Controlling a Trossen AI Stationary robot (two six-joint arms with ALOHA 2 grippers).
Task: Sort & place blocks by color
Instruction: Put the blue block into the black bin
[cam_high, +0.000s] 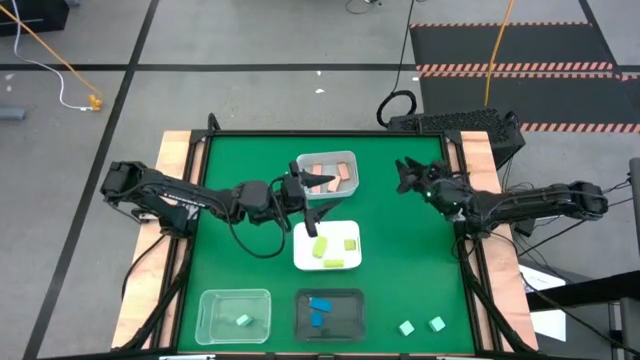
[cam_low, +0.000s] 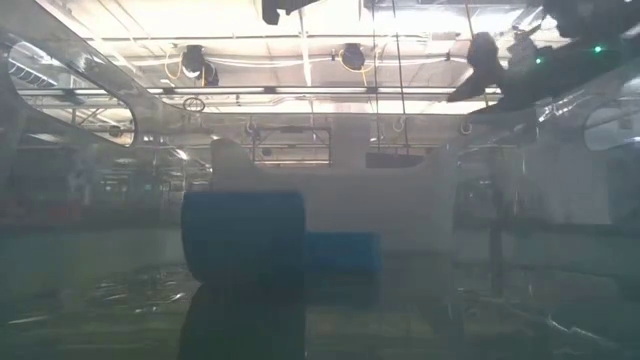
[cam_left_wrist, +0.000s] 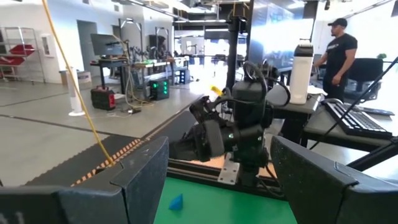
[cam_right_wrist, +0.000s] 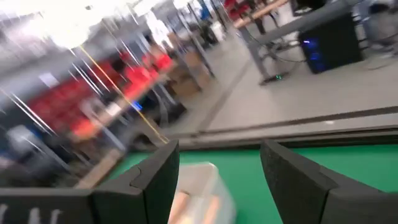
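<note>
While the left gripper (cam_high: 318, 196) is held open and empty, salmon blocks (cam_high: 330, 174) are seen just beside it.

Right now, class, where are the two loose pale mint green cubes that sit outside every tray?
In the high view, the two pale mint green cubes lie side by side on the green table mat, near its front right corner, right of the black tray.

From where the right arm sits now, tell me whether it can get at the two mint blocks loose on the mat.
Probably yes. The two mint blocks lie on bare mat at the near right corner, outside every tray, with nothing over them. The right gripper is open and empty, raised over the back right part of the table; the left gripper works between the trays, well clear.
</note>
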